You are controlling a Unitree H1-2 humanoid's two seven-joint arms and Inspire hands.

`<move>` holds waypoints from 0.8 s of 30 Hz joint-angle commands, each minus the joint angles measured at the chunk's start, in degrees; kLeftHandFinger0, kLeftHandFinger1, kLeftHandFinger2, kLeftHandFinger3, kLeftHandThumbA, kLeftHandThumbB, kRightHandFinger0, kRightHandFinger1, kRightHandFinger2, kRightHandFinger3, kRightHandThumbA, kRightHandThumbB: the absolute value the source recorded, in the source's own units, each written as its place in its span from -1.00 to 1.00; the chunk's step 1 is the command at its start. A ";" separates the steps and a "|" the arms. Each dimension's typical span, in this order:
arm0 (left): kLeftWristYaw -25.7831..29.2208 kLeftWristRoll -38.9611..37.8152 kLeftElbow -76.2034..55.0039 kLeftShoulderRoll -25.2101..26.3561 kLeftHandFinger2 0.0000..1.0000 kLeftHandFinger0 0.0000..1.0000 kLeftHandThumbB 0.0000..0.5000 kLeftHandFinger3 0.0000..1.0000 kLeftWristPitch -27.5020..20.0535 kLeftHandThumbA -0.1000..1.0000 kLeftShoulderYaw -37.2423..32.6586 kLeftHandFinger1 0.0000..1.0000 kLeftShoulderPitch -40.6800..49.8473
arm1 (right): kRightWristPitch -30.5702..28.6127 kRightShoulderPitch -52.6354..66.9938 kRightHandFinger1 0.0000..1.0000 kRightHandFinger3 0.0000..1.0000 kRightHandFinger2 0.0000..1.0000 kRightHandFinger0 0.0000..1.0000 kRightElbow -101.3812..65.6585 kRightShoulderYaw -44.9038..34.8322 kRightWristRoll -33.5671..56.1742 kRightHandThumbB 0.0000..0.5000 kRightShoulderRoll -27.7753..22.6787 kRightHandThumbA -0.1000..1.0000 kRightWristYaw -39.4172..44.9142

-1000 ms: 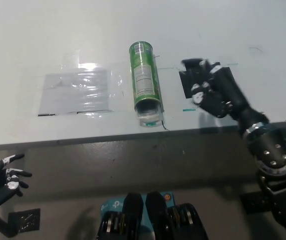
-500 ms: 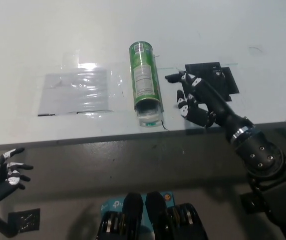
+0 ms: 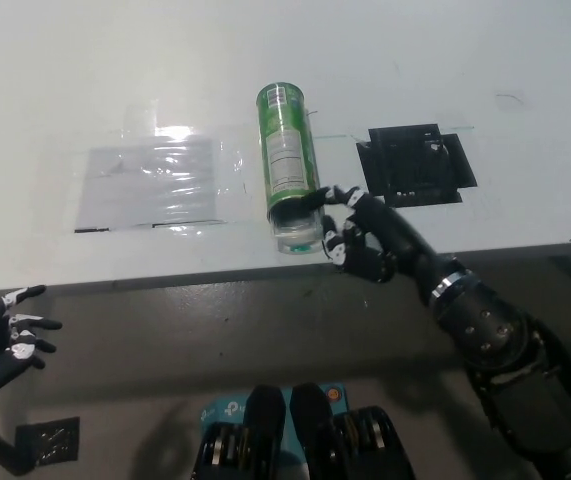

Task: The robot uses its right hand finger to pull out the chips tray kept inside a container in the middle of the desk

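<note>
The right hand (image 3: 362,240) lay low over the near edge of the desk (image 3: 525,70), its black arm running back toward the lower right. One finger (image 3: 317,196) was stretched out from the rest and reached to the open mouth of the green chips container (image 3: 287,160); the others were curled loosely beneath the palm, closed on nothing. Whether the fingertip touched the rim or the clear chips tray (image 3: 298,236) showing at the mouth could not be told.

The container lay on its side just beyond and to the left of the hand, its open end toward the desk's near edge and close to it, leaving little desk surface between mouth and edge. A black square patch (image 3: 415,163) lay on the desk beyond the hand, apart from it. Farther left past the container, a sheet of clear plastic (image 3: 150,182) lay flat on the desk.

The white left hand (image 3: 0,340) hung below desk level, far to the left, fingers spread and holding nothing.
</note>
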 commanded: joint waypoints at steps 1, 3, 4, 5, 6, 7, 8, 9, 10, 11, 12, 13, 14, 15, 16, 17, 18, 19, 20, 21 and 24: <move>-1.41 -1.00 -0.78 2.14 0.22 -0.08 -0.75 0.73 -0.48 -1.00 1.20 0.02 -1.44 | -4.59 -4.29 -0.84 0.49 0.46 -0.98 0.75 0.35 -1.14 -0.34 1.30 -1.00 0.94; -1.41 -0.95 -0.86 2.24 0.21 -0.08 -0.74 0.72 -0.38 -1.00 1.28 0.01 -1.45 | -4.92 -4.44 -0.82 0.48 0.46 -0.97 1.17 0.25 -1.32 -0.33 1.78 -1.00 0.95; -1.40 -0.90 -1.01 2.27 0.21 -0.07 -0.74 0.72 -0.20 -1.00 1.30 0.02 -1.44 | -6.51 -4.84 -0.83 0.46 0.44 -0.95 2.16 0.43 -1.75 -0.26 2.27 -1.00 0.36; -1.46 -1.00 -1.01 2.23 0.21 -0.08 -0.74 0.71 -0.14 -1.00 1.38 0.02 -1.43 | -6.77 -5.00 -0.82 0.45 0.42 -0.92 2.36 0.43 -1.95 -0.23 2.43 -1.00 0.37; -1.69 -1.01 -0.75 2.33 0.21 -0.08 -0.75 0.71 -0.56 -1.00 1.34 0.02 -1.44 | -7.13 -5.17 -0.77 0.46 0.43 -0.85 2.56 0.53 -2.13 -0.23 2.47 -1.00 0.56; -1.73 -0.99 -0.75 2.31 0.22 -0.08 -0.75 0.71 -0.56 -0.99 1.37 0.03 -1.45 | -7.25 -5.17 -0.77 0.46 0.43 -0.84 2.64 0.45 -2.19 -0.23 2.52 -1.00 0.60; -1.74 -0.99 -0.83 2.24 0.22 -0.08 -0.69 0.71 -0.59 -0.97 1.39 0.02 -1.51 | -7.39 -5.13 -0.74 0.45 0.42 -0.82 2.87 0.52 -2.67 -0.23 2.56 -1.00 0.33; -1.76 -0.99 -0.77 2.22 0.20 -0.09 -0.70 0.70 -0.79 -0.96 1.43 0.02 -1.63 | -6.91 -5.10 -0.70 0.46 0.42 -0.76 3.09 0.65 -2.95 -0.26 2.34 -1.00 0.68; -1.79 -0.97 -0.75 2.21 0.20 -0.09 -0.69 0.69 -0.83 -0.95 1.46 0.01 -1.68 | -6.84 -5.06 -0.69 0.46 0.43 -0.73 3.16 0.64 -3.09 -0.26 2.26 -1.00 0.83; -1.82 -0.98 -0.76 2.30 0.20 -0.10 -0.69 0.68 -0.82 -0.95 1.53 0.01 -1.76 | -6.94 -5.16 -0.69 0.46 0.43 -0.73 3.24 0.59 -3.13 -0.26 2.34 -1.00 0.79; -1.75 -0.88 -1.09 2.31 0.18 -0.11 -0.68 0.66 -0.43 -0.94 1.49 -0.01 -1.75 | -7.63 -5.03 -0.69 0.46 0.43 -0.76 4.13 0.71 -3.49 -0.30 1.96 -1.00 0.65; -1.74 -0.90 -1.18 2.33 0.18 -0.11 -0.68 0.66 -0.43 -0.94 1.54 -0.01 -1.76 | -7.65 -5.06 -0.69 0.46 0.44 -0.76 4.05 0.67 -3.54 -0.30 1.98 -1.00 0.66; -1.93 -0.95 -0.98 2.48 0.18 -0.12 -0.69 0.66 -0.59 -0.93 1.53 -0.01 -1.83 | -7.43 -4.95 -0.75 0.46 0.44 -0.93 4.51 0.78 -4.01 -0.34 1.66 -1.00 0.66; -2.04 -0.93 -0.90 2.54 0.20 -0.11 -0.74 0.68 -0.77 -0.93 1.48 0.01 -1.86 | -7.10 -4.89 -0.77 0.47 0.46 -0.99 4.38 0.75 -4.07 -0.37 1.57 -1.00 0.86; -2.21 -0.91 -0.77 2.67 0.21 -0.10 -0.73 0.70 -1.04 -0.92 1.41 0.02 -1.96 | -6.55 -4.84 -0.78 0.47 0.46 -1.00 4.13 0.72 -4.14 -0.38 1.42 -1.00 1.14; -1.98 -0.98 -1.32 2.61 0.21 -0.08 -0.75 0.69 0.00 -0.97 1.51 0.03 -2.13 | -6.83 -4.64 -0.84 0.48 0.48 -1.00 4.14 0.82 -4.82 -0.37 0.85 -1.00 1.00; -1.99 -0.92 -1.32 2.64 0.22 -0.08 -0.74 0.69 -0.04 -0.97 1.49 0.03 -2.23 | -6.82 -4.55 -0.83 0.48 0.47 -1.00 4.30 0.84 -5.20 -0.36 0.55 -1.00 0.96; -1.99 -0.90 -1.38 2.65 0.22 -0.08 -0.72 0.69 0.04 -0.97 1.49 0.03 -2.30 | -6.79 -4.53 -0.83 0.48 0.47 -1.00 4.38 0.84 -5.33 -0.36 0.45 -1.00 0.98; -2.00 -0.90 -1.53 2.69 0.22 -0.08 -0.72 0.69 0.28 -0.98 1.49 0.03 -2.47 | -6.36 -4.38 -0.85 0.47 0.45 -1.00 4.47 0.85 -5.74 -0.36 0.14 -1.00 0.97; -2.02 -0.91 -1.55 2.70 0.22 -0.08 -0.72 0.69 0.34 -0.98 1.50 0.03 -2.50 | -6.21 -4.31 -0.85 0.47 0.45 -1.00 4.45 0.84 -5.86 -0.36 0.08 -1.00 0.96; -2.48 -1.17 -0.71 2.94 0.22 -0.08 -0.74 0.69 -0.85 -1.00 1.69 0.02 -2.82 | -5.41 -3.69 -0.86 0.54 0.49 -1.00 4.00 1.41 -6.81 -0.43 -1.13 -1.00 2.11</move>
